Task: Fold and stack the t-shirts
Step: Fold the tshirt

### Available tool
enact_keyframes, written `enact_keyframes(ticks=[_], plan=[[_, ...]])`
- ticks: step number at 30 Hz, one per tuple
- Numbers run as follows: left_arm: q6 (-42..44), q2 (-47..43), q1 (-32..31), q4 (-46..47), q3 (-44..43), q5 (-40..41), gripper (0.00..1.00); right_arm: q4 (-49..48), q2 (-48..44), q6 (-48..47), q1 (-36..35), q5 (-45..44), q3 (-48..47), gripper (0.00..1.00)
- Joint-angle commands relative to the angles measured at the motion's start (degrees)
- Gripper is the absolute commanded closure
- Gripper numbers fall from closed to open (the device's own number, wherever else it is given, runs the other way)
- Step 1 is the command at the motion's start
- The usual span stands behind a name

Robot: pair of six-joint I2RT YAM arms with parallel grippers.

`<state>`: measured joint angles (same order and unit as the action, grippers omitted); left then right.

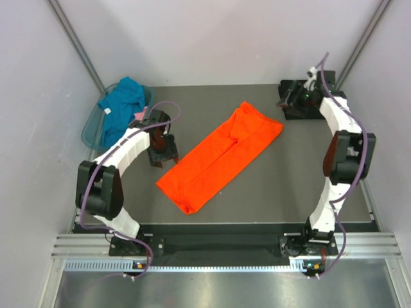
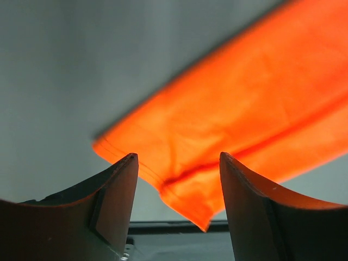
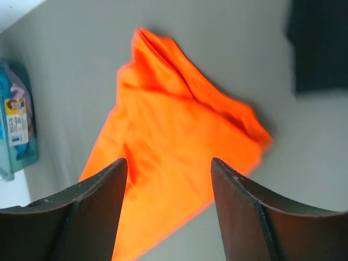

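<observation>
Shows orange tee [image 1: 218, 157] folded lengthwise into a strip. Leaves cross-folds, stacking, plus teal tee [image 1: 122, 102] in basket [image 1: 90, 131]. Holds left gripper [image 1: 164, 158] and right gripper [image 3: 168, 163] jaws spread, empty.

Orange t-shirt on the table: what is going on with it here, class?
Nobody holds it just now. The bright orange cloth t-shirt lies folded into a long strip on the grey table. The left gripper hovers open beside its left edge; the right gripper, also open, is near the far right corner.
</observation>
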<state>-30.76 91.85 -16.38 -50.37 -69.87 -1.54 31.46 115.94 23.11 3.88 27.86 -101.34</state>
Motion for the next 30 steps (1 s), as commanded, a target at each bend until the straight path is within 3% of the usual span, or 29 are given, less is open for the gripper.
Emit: enact_keyframes(ticks=[1,5,18,30], plan=[[5.6,2.8,2.6,1.2,-2.9,3.2,0.33,-4.9,-4.3,2.3,3.9,5.1,9.8,0.35],[5.6,5.5,7.3,2.0,-1.4,-0.2,0.33,-9.2,-5.6,1.9,6.4,6.1,18.8,0.34],[9.1,8.1,13.0,4.4,3.4,-10.3,0.27,-18.4,1.9,2.0,7.1,8.8,22.0,0.35],[9.2,9.4,13.0,1.6,6.9,-7.4,0.44,-20.7,4.0,2.3,5.9,10.4,21.3,0.38]])
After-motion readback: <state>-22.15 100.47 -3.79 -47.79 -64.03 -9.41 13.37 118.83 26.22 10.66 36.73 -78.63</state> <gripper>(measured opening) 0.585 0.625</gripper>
